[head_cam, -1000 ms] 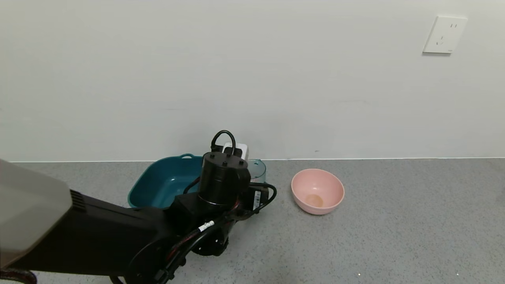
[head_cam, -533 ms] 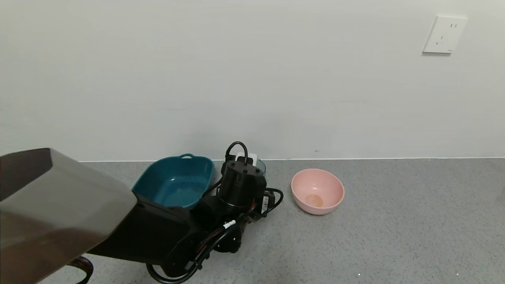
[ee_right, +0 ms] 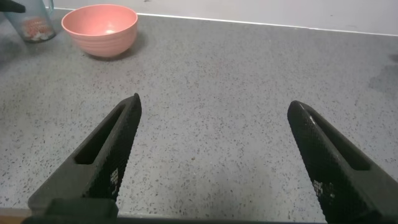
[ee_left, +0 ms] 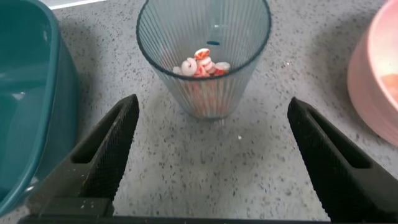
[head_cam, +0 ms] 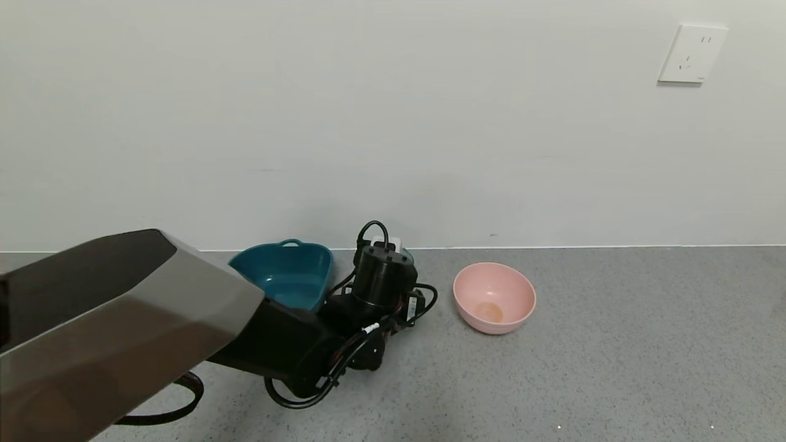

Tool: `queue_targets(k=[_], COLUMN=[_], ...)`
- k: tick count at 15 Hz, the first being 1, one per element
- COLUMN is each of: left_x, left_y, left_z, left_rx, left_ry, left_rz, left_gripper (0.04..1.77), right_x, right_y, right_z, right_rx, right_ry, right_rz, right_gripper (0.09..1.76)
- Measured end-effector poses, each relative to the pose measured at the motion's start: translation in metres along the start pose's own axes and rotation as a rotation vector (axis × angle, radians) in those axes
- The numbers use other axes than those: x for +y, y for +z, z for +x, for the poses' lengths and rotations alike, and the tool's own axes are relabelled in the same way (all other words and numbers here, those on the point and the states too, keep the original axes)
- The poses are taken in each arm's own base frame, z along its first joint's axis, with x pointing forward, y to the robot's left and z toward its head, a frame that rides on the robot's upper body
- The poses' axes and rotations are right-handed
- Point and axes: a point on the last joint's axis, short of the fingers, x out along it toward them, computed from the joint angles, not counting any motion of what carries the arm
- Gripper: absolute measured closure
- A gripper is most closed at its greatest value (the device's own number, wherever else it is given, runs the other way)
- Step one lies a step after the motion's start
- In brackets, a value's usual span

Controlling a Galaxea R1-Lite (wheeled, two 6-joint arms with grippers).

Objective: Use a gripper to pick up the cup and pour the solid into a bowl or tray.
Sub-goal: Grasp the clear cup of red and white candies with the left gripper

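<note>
The left pincer [ee_left: 208, 155] is standing wide open and holding nothing, its two black fingers [ee_left: 106, 149] spread to either side of the small translucent blue-green ribbed plastic cup [ee_left: 203, 53], which is sitting upright on the speckled grey tabletop [ee_left: 186, 180] just ahead of the fingertips and not yet between them. At the bottom of the cup is lying the solid [ee_left: 202, 64], a small heap of round flat white and orange-red pieces that fills only the lowest part. In the head view the pincer [head_cam: 382, 279] is hiding nearly all of the cup, with the dark teal rounded plastic tub [head_cam: 287, 276] just beside it on the robot's left and the round pink plastic bowl [head_cam: 494, 298] a little apart on the right. The cup is looking light and thin-walled, so it is likely to flex under a hard squeeze, and its smooth plastic may slip; the vertical ribs should be giving some purchase. Taking it across the middle of the body, below the flaring rim and above the narrower foot, seems safest, with gentle pressure. The loose pieces should pour freely once it is tilted. The right pincer [ee_right: 211, 155] is parked well away over bare tabletop, open and empty.
</note>
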Motion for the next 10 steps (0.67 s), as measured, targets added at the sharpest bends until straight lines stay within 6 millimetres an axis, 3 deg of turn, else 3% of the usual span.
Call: queue_targets(k=[10], left_x=[0.005], left_y=[-0.001], left_z=[0.053], left_rx=[0.034], left_ry=[0.015], left_rz=[-0.017], left_gripper=[0.09], right_x=[0.000], right_y=[0.000], right_z=[0.000], right_rx=[0.000], right_ry=[0.000], right_rz=[0.000], right_gripper=[0.14])
